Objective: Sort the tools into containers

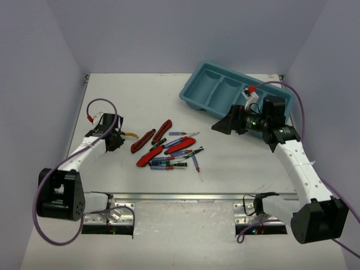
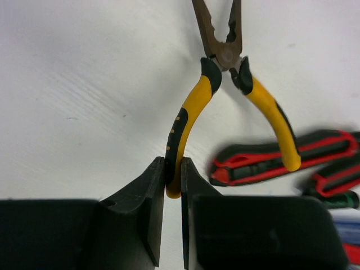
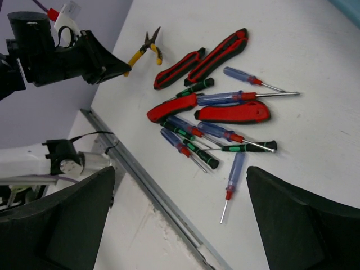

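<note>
Left black fingers [image 2: 147,194] pinch one handle end of yellow-and-black pliers [image 2: 188,121], nose at 12 o'clock; could swing, slip. Right fingers [image 3: 298,211] spread.

On the overhead view I see a white table [image 1: 112,95] filling most of the frame, its top matte and plain. A pale lavender back wall [image 1: 180,34] runs across the top of the frame. A matching left wall [image 1: 34,84] and right wall [image 1: 332,62] close in the two sides. A metal rail [image 1: 185,196] crosses the lower part of the frame, with scuffed white surface below it. The light is soft and even, and the shadows I get are faint.
</note>
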